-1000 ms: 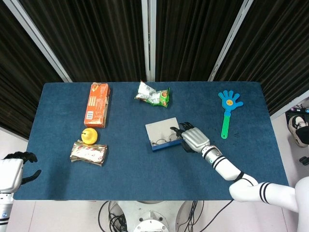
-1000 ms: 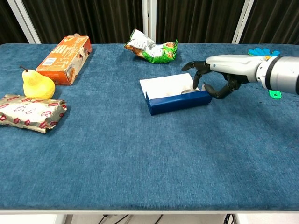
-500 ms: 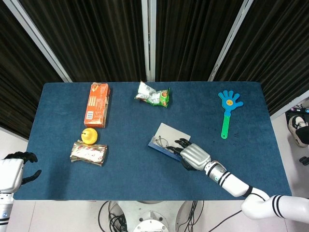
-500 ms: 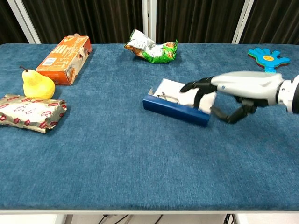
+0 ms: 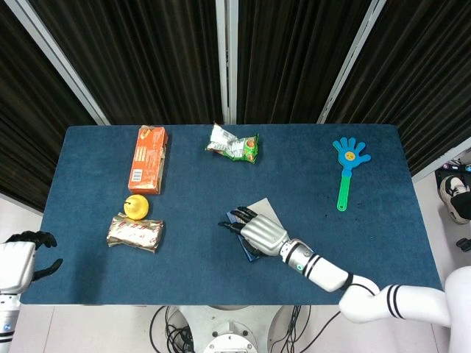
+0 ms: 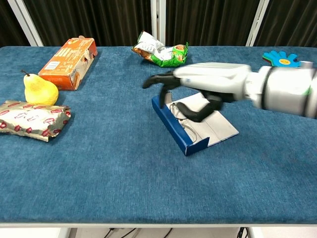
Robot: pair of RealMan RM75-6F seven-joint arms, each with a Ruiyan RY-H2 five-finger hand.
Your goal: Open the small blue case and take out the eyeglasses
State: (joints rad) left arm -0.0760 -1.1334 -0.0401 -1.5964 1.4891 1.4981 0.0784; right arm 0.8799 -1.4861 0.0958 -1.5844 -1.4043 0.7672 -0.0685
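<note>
The small blue case [image 6: 174, 125] lies open at mid-table, its white lid [image 6: 218, 126] flat to the right; in the head view only its corner [image 5: 258, 204] shows. Thin-framed eyeglasses [image 6: 187, 130] lie inside, along the blue wall. My right hand [image 6: 198, 84] hovers over the case with its fingers stretched left and its thumb curled down into the case beside the eyeglasses; I see nothing pinched. In the head view this right hand [image 5: 255, 229] covers most of the case. My left hand [image 5: 22, 259] hangs off the table's near left corner, holding nothing.
An orange carton [image 6: 69, 55], a yellow pear [image 6: 39, 90] and a foil packet [image 6: 32, 120] sit on the left. A green snack bag [image 6: 161, 52] lies at the back middle. A blue hand-shaped clapper [image 5: 347, 169] is at the back right.
The right hand swept left over the case, and the case swung round from crosswise to slanting toward the near edge. The left hand has not moved.
</note>
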